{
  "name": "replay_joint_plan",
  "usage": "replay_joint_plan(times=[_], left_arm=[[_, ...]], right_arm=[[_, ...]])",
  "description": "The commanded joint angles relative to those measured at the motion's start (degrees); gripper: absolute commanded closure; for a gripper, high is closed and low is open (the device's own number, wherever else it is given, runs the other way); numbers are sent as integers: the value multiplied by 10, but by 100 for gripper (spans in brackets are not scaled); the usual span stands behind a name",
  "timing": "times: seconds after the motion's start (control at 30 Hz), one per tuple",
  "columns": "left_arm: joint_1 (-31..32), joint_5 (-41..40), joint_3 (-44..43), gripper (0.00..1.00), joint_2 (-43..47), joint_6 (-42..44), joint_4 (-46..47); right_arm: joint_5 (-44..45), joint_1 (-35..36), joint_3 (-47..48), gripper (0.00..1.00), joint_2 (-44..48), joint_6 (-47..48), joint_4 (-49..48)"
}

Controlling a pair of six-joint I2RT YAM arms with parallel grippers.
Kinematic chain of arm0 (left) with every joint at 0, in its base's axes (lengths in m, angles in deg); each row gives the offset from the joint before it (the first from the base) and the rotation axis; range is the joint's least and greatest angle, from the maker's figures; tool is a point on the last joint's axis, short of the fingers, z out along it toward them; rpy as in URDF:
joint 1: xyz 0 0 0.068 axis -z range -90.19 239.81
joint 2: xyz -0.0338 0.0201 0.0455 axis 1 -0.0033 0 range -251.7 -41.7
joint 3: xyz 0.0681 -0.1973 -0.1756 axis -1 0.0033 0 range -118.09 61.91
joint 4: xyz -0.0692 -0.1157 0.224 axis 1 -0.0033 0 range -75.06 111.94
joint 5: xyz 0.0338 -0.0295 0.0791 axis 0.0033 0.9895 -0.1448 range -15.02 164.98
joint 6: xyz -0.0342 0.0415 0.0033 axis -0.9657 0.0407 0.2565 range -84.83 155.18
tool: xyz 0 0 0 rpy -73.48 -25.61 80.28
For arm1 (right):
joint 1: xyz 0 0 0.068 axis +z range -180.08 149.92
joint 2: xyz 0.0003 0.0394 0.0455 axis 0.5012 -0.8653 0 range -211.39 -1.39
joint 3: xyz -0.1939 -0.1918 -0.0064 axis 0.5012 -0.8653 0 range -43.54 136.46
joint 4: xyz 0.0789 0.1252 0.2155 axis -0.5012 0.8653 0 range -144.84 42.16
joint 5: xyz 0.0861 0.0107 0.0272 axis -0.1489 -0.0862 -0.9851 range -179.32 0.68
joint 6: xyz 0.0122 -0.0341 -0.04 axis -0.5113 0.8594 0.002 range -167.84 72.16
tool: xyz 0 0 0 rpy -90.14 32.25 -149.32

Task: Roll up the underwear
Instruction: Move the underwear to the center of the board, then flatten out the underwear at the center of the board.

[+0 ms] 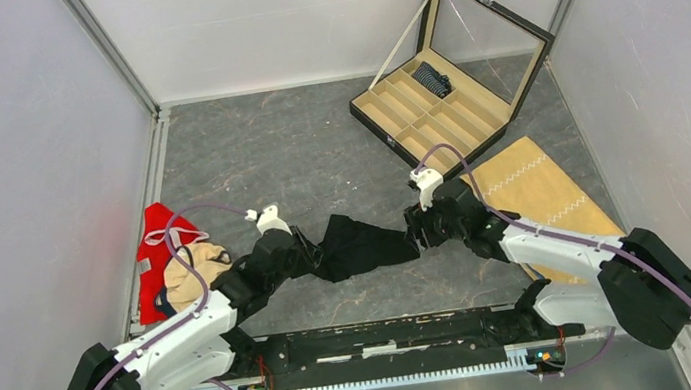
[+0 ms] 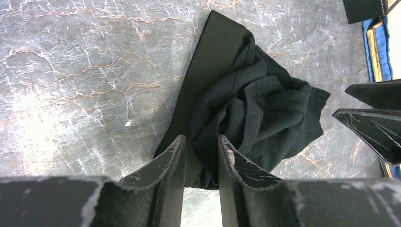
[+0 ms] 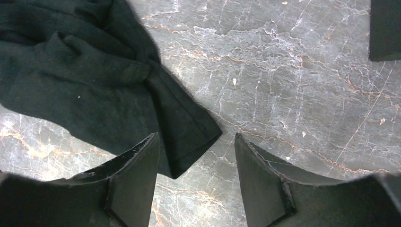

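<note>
Your left gripper (image 2: pixel 202 142) is part open over a bunched fold of the black briefs (image 1: pixel 360 243), its jaws narrowed above the cloth with fabric showing through the gap between them. Your right gripper (image 3: pixel 195 137) is standing wide open and gripping nothing; a flat corner of the same briefs is lying on the table (image 1: pixel 315 148) just inside its left finger (image 3: pixel 137 163), while the right finger is sitting over bare stone. The briefs are lying crumpled between the two grippers, with the waistband stretching away from the left one. Out to the left, a red garment (image 1: pixel 155 250) and a beige garment (image 1: pixel 193 274) are lying heaped together. To the right, a tan cloth (image 1: pixel 538 190) with white zigzag stitching is lying flat. Farthest back, an open compartment case (image 1: pixel 389 98) is holding rolled striped briefs (image 1: pixel 430 79) in a slot on its hinge side.
</note>
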Motion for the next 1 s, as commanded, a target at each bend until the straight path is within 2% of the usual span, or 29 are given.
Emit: replay_joint_plan(times=[0.0,0.13,0.33,0.4,0.67,0.77,0.9,0.97], left_arm=[[1,7,-12,64,-6,-3,29],[1,9,-11,64,-9,-2,32],[1,13,-7,64,-9,-2,39],[1,15,-7,64,-10,-2,40],[1,16,-8,67,-11,-2,39],[1,18,-11,76,-12,-6,42],[0,21,-20,91,-10,-9,44],[1,18,-29,96,-11,-8,42]], right_arm=[[9,-12,-2,38,-25,-14,-48],[-6,-15,-4,44,-47,-10,-50],[-13,-20,-25,42,-70,-10,-68],[-21,-22,-27,44,-75,-10,-76],[-47,-23,-39,65,-94,-9,-107],[-62,-23,-53,74,-88,-9,-136],[-66,-24,-64,98,-54,-1,-153],[-55,-23,-64,100,-20,-1,-147]])
